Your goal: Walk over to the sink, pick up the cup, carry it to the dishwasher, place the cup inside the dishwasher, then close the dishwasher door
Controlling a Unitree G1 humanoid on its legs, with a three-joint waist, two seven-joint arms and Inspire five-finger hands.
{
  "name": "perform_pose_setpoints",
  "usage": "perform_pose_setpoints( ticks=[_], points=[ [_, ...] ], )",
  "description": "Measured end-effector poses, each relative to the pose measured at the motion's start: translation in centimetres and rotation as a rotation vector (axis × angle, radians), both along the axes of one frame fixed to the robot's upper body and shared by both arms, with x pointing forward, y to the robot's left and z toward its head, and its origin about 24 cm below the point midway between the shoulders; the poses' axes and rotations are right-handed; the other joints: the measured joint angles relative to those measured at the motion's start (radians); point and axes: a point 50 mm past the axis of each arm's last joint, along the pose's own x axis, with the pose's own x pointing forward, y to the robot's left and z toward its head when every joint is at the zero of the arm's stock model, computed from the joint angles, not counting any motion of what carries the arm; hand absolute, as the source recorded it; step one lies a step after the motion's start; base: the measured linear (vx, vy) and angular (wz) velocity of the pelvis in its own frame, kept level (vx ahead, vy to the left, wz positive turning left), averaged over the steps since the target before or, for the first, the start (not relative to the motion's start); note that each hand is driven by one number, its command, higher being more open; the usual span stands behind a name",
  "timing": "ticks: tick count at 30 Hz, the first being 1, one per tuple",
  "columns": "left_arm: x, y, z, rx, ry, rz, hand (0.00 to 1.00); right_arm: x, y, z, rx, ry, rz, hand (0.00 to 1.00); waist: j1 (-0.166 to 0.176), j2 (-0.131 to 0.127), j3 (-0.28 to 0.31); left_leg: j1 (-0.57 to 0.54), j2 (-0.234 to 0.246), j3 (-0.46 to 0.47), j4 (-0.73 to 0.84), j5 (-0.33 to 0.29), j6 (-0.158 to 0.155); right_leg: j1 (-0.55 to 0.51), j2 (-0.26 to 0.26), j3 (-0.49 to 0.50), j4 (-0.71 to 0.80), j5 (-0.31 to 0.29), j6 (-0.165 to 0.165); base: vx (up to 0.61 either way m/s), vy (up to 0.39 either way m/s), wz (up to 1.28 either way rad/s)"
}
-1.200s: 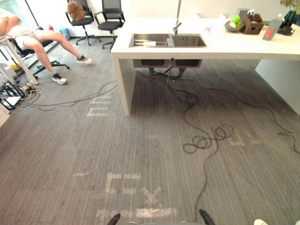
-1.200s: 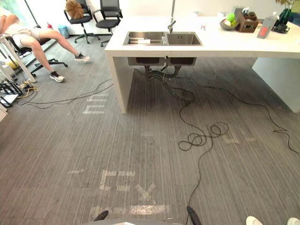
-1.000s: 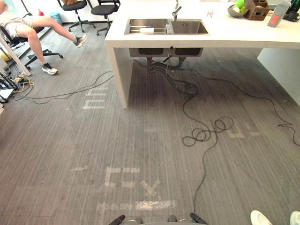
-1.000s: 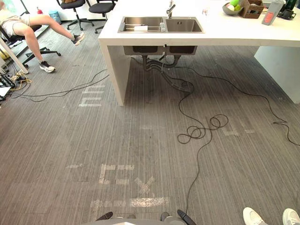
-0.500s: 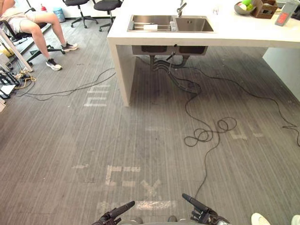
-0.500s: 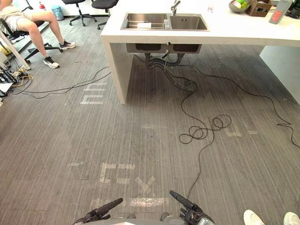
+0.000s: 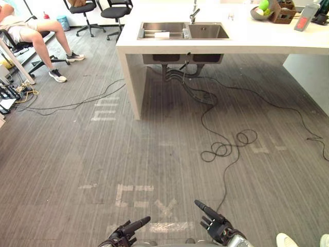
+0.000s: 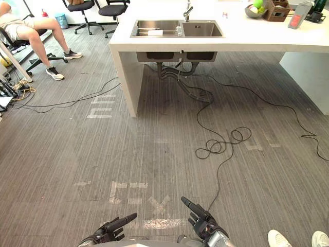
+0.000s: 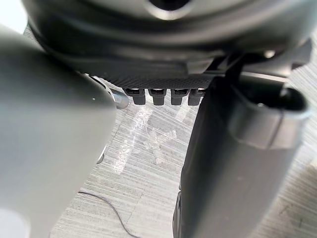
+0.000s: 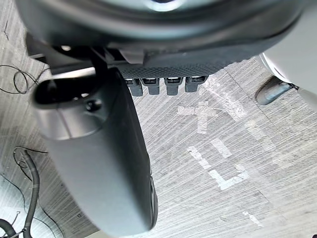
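A steel double sink (image 7: 208,32) with a tap (image 7: 194,13) is set in a white counter (image 7: 257,40) far ahead across the floor. A small clear cup (image 7: 186,32) seems to stand on the counter behind the sink, right of the tap. A white item (image 7: 161,35) lies in the left basin. My left hand (image 7: 126,232) and right hand (image 7: 215,222) hang low at the near edge, over the grey floor. Both are open with fingers straight and hold nothing. The wrist views look past each thumb (image 9: 233,163) (image 10: 99,158) at bare floor.
A black cable coils on the floor (image 7: 226,146) between me and the counter. Pale tape marks (image 7: 136,195) lie just ahead. A person (image 7: 31,31) sits at far left by office chairs (image 7: 115,10). A person's white shoes (image 7: 285,240) stand at my right. A fruit bowl (image 7: 259,11) sits on the counter.
The camera has shifted as I walk. Both hands have come up into view at the bottom edge. The seated person has shifted their legs.
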Motion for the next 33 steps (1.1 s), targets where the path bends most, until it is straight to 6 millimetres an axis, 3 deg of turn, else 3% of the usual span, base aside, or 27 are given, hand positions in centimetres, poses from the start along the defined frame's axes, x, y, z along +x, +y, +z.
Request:
perform_pose_setpoints(
  ticks=[8,15,18,19,21,23,24,26,28,29,31,33],
  points=[
    [-0.4,0.0,-0.1,-0.018,-0.002,0.017,1.00,-0.8,-0.3,-0.2,-0.014,0.012,0.000,1.00,0.000,0.000,-0.004,0.008,-0.004,0.020,-0.010,0.020,0.032,0.009,0.003,0.005,-0.031,0.031,-0.046,-0.08,-0.012,-0.08],
    [-0.8,0.0,-0.3,-0.015,0.003,0.009,1.00,-1.1,-0.3,-0.3,-0.021,0.021,0.007,1.00,0.001,-0.004,-0.020,0.013,-0.005,0.019,-0.046,0.035,0.048,-0.001,0.002,-0.016,-0.026,0.018,-0.047,-0.05,-0.018,0.04],
    [-0.6,0.1,-0.2,-0.008,0.003,-0.013,1.00,-0.7,-0.5,-0.1,-0.030,0.008,-0.003,1.00,-0.002,-0.015,-0.016,0.002,-0.025,0.028,-0.028,0.019,0.072,-0.099,-0.061,-0.048,0.204,-0.107,-0.018,0.05,0.050,0.29],
    [-0.5,-0.1,-0.2,-0.004,0.000,-0.037,1.00,-0.7,-1.0,0.0,-0.049,0.012,-0.008,1.00,-0.001,-0.020,-0.015,0.002,-0.042,0.027,-0.017,0.008,0.086,-0.138,-0.100,-0.060,0.320,-0.140,0.013,0.07,0.103,0.19],
    [-0.1,-0.1,-0.2,-0.003,-0.008,-0.033,1.00,0.2,-1.9,0.5,-0.078,-0.018,-0.003,1.00,0.001,-0.022,-0.009,-0.008,-0.065,0.030,0.029,-0.012,0.104,-0.243,-0.175,-0.089,0.556,-0.154,0.010,0.06,0.096,0.04],
    [0.1,0.3,0.0,0.002,-0.019,0.006,1.00,1.3,-2.4,1.0,-0.101,-0.066,-0.001,1.00,-0.001,-0.033,0.018,0.021,-0.087,0.016,0.099,-0.070,0.131,-0.340,-0.260,-0.103,0.832,-0.130,-0.019,0.10,0.119,0.08],
    [0.2,0.3,0.0,0.002,-0.022,0.014,1.00,1.4,-2.5,1.0,-0.105,-0.074,-0.001,1.00,-0.002,-0.033,0.022,0.026,-0.083,0.010,0.121,-0.088,0.137,-0.357,-0.259,-0.099,0.863,-0.153,-0.014,0.15,0.114,0.17],
    [0.6,0.3,0.1,0.000,-0.035,0.016,1.00,1.8,-2.5,1.2,-0.105,-0.098,-0.006,1.00,-0.003,-0.031,0.033,0.042,-0.072,-0.009,0.132,-0.112,0.145,-0.377,-0.237,-0.115,0.811,-0.174,-0.007,0.15,0.065,0.33],
    [2.0,0.0,0.6,-0.008,-0.081,-0.001,1.00,2.2,-2.4,1.5,-0.104,-0.119,-0.008,1.00,-0.008,-0.030,0.048,0.040,-0.064,-0.041,0.134,-0.120,0.143,-0.395,-0.202,-0.125,0.639,-0.167,-0.005,0.18,-0.002,0.50],
    [3.6,-0.3,1.3,-0.009,-0.144,-0.027,1.00,2.5,-2.3,1.7,-0.098,-0.135,-0.014,1.00,-0.015,-0.030,0.069,0.038,-0.059,-0.064,0.141,-0.132,0.136,-0.409,-0.168,-0.104,0.459,-0.125,-0.004,0.23,-0.044,0.43],
    [4.9,-0.7,2.0,-0.023,-0.193,-0.038,1.00,2.6,-2.1,1.8,-0.081,-0.143,-0.034,1.00,-0.022,-0.038,0.079,0.040,-0.055,-0.082,0.159,-0.157,0.123,-0.417,-0.139,-0.070,0.286,-0.062,0.005,0.25,-0.092,0.35],
    [6.3,-1.1,2.7,-0.049,-0.234,-0.035,1.00,1.8,-2.2,1.6,-0.063,-0.130,-0.075,1.00,-0.026,-0.042,0.091,0.052,-0.050,-0.105,0.213,-0.218,0.091,-0.414,-0.132,-0.051,0.163,-0.027,0.013,0.34,-0.197,0.30]
  ],
)
